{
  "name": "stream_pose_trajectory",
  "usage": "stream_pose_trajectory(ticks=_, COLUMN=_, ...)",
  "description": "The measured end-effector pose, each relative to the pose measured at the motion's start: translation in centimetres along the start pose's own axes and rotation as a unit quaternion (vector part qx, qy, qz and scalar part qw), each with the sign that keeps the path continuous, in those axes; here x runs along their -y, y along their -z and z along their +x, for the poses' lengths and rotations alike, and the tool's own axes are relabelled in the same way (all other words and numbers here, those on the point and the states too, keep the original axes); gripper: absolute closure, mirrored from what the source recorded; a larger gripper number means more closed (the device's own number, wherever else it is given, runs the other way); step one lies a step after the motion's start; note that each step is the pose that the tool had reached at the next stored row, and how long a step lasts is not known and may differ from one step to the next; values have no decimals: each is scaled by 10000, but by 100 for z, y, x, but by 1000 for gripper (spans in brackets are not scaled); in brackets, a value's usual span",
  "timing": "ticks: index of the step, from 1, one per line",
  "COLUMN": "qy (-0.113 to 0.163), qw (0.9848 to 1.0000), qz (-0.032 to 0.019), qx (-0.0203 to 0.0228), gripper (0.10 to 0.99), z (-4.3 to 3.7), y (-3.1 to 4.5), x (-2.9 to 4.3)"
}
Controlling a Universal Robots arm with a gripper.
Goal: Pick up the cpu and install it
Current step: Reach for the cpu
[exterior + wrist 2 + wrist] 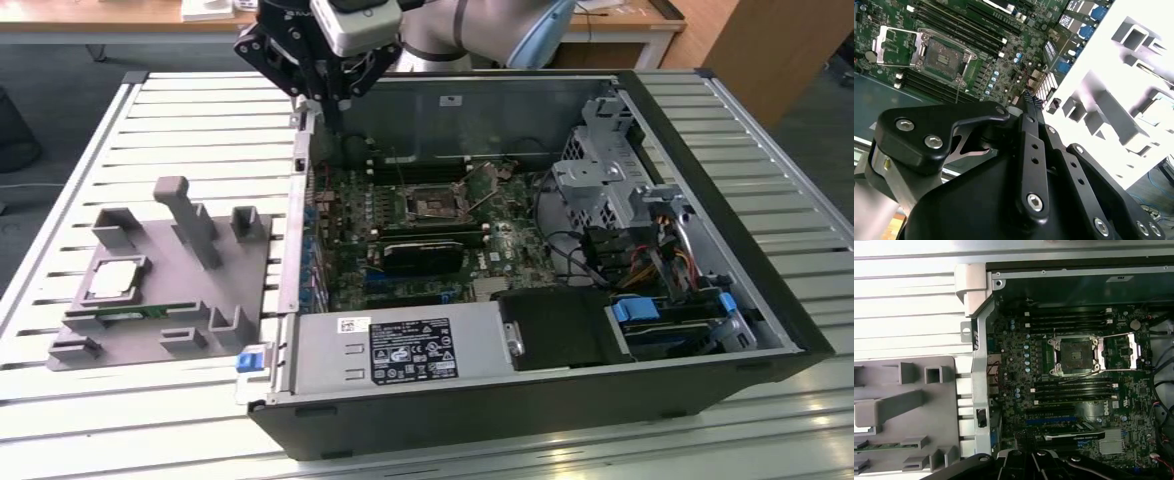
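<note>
The cpu (pixel 118 278), a small square chip with a dull silver top, lies flat in a recess of the grey plastic fixture (pixel 174 300) at the exterior view's left, beside the open computer case. My gripper (pixel 330 108) hangs above the case's far left corner, well away from the cpu, its black fingers shut with nothing between them. In the second wrist view the gripper (pixel 1029 99) points down near the case wall. The empty cpu socket (pixel 434 207) (pixel 1075 356) (pixel 943 58) on the green motherboard (pixel 400 230) has its metal lid (pixel 1126 352) swung open.
A green memory stick (pixel 127 312) lies along the fixture's near side. Upright posts (pixel 187 215) rise from the fixture. Inside the case are a black card (pixel 420 255), a silver power supply (pixel 400 355), a drive cage (pixel 607 170) and loose cables (pixel 627 265). The slatted table (pixel 80 140) surrounds everything.
</note>
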State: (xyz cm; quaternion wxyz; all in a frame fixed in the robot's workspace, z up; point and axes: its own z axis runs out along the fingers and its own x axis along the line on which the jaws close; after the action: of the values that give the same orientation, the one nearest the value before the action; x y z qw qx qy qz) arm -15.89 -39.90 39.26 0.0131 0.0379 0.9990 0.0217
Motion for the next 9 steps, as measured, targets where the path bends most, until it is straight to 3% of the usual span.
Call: stream_pose_trajectory(ticks=9, qy=0, qw=10000, qz=0, qx=0, gripper=980, z=76, y=0, x=6)
